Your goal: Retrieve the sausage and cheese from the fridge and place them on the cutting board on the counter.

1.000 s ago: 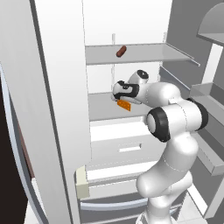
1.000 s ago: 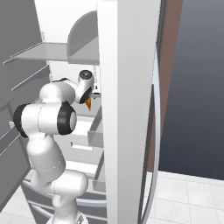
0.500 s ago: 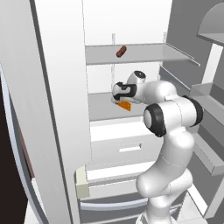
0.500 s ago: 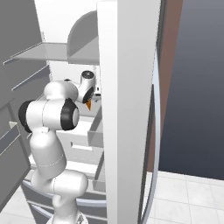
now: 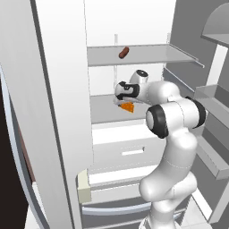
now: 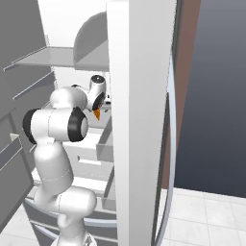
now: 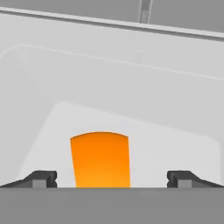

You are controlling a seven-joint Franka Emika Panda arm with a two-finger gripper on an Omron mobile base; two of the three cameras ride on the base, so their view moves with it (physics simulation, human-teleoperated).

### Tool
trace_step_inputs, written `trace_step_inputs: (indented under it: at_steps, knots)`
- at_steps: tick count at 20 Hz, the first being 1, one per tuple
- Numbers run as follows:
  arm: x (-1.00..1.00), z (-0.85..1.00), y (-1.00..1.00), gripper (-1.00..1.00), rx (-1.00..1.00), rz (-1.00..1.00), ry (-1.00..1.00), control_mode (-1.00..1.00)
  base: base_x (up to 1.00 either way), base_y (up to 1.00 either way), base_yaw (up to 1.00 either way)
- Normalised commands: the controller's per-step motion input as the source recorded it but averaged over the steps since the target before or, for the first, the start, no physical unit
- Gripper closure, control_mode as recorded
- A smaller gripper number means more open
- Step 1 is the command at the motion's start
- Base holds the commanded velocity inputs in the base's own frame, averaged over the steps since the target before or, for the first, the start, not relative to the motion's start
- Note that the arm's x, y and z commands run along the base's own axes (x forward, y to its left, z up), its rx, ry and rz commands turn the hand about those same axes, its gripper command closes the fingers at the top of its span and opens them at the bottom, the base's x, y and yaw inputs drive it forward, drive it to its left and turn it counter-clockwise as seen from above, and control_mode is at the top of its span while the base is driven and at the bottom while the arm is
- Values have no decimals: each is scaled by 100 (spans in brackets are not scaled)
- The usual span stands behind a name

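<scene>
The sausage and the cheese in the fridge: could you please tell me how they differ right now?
The sausage is a slim reddish-brown cylinder; the cheese is an orange wedge. The sausage lies on the upper shelf, the cheese on the shelf below. The open gripper is lined up on the cheese, while the sausage lies apart from it. Both are small and rest inside the fridge.

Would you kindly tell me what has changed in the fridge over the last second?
The arm's elbow swung slightly, and the tool eased a little closer over the cheese. Its jaws stayed wide open either side of the wedge; nothing was gripped. The cheese stayed on its shelf, the sausage on the shelf above.
</scene>
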Motion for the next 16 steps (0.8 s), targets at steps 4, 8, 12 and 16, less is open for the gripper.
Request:
trace_step_inputs:
  at_steps: [4,8,12,16]
  knots:
    - [-13,-44,8,100,0,0,4,-100,0,0,0]
    - [-26,-35,1,100,0,0,2,-100,0,0,0]
    - [-44,-20,0,100,0,0,0,-100,0,0,0]
    - [-47,12,0,100,0,1,0,-100,0,0,0]
